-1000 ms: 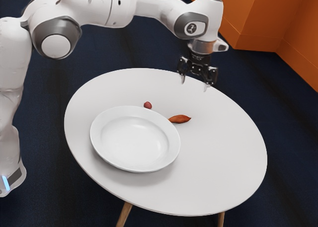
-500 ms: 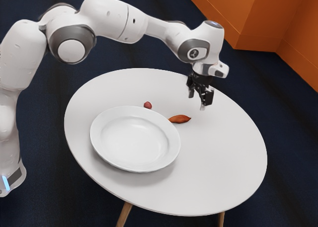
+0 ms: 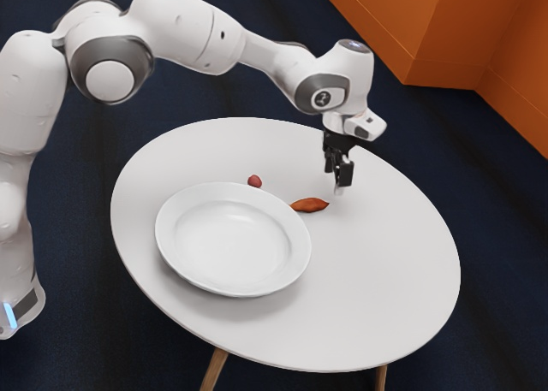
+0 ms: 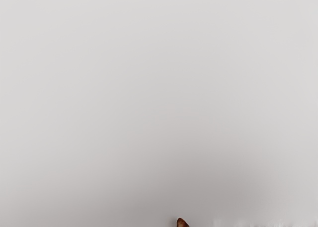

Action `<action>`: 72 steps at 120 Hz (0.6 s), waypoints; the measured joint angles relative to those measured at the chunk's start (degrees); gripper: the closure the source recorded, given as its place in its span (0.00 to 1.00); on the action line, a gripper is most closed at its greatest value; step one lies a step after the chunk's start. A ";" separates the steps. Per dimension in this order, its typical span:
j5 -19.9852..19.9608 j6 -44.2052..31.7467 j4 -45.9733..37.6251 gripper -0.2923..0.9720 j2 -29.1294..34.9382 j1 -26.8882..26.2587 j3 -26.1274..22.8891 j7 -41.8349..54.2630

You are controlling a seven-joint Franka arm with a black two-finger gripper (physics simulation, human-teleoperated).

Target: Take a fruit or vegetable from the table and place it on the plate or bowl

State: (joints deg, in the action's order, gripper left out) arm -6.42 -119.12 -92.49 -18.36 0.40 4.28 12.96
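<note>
An orange-brown sweet potato (image 3: 309,204) lies on the round white table (image 3: 385,263), just off the far right rim of the white plate (image 3: 233,237). A small dark red fruit (image 3: 255,181) rests beside the plate's far rim. My gripper (image 3: 336,176) hangs open and empty a little above the table, slightly beyond the sweet potato and toward the exterior view's right of it. In the wrist view one pointed tip of the sweet potato (image 4: 182,222) shows against the white tabletop (image 4: 159,88).
An orange wall or box (image 3: 462,23) stands behind the table at the exterior view's upper right. Dark blue floor surrounds the table. Bare tabletop stretches to the exterior view's right and front of the plate.
My hand has dropped lower, shifted toward the sweet potato and turned about its vertical axis, so the fingers now look closer together. The sweet potato, the red fruit and the plate have not moved.
</note>
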 joint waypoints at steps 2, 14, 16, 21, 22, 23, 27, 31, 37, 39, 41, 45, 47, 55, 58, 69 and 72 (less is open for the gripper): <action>-0.03 -0.17 -0.43 0.27 0.26 -0.07 0.03 0.25; -0.15 -1.02 -4.20 0.27 1.94 -0.25 0.37 1.34; -0.15 -1.13 -4.81 0.27 2.25 -0.29 0.42 1.46; -0.16 -1.37 -5.90 0.27 2.77 -0.60 0.50 1.70; -0.17 -1.41 -6.04 0.27 2.85 -0.70 0.51 1.75; -0.17 -1.45 -6.15 0.27 2.92 -0.81 0.51 1.79; -0.19 -1.60 -6.47 0.27 3.14 -1.24 0.53 1.97; -0.21 -1.72 -6.65 0.27 3.25 -1.66 0.53 2.12; -0.29 -1.88 -6.88 0.27 3.34 -2.17 0.54 2.29; -0.33 -1.93 -7.14 0.27 3.43 -2.30 0.54 2.33; -0.37 -1.97 -7.41 0.27 3.58 -2.39 0.54 2.36; -0.44 -2.09 -8.16 0.27 4.20 -2.52 0.58 2.41; -0.48 -2.15 -8.50 0.27 4.47 -2.55 0.60 2.44; -0.65 -2.35 -9.17 0.27 5.02 -2.70 0.63 2.53; -0.72 -2.41 -9.35 0.27 5.24 -2.90 0.64 2.53; -0.85 -2.58 -11.11 0.27 7.08 -3.20 0.64 2.37; -0.87 -2.61 -11.51 0.27 7.40 -3.21 0.64 2.32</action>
State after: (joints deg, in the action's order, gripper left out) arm -7.29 -121.73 -104.00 -10.95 -2.81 4.92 15.28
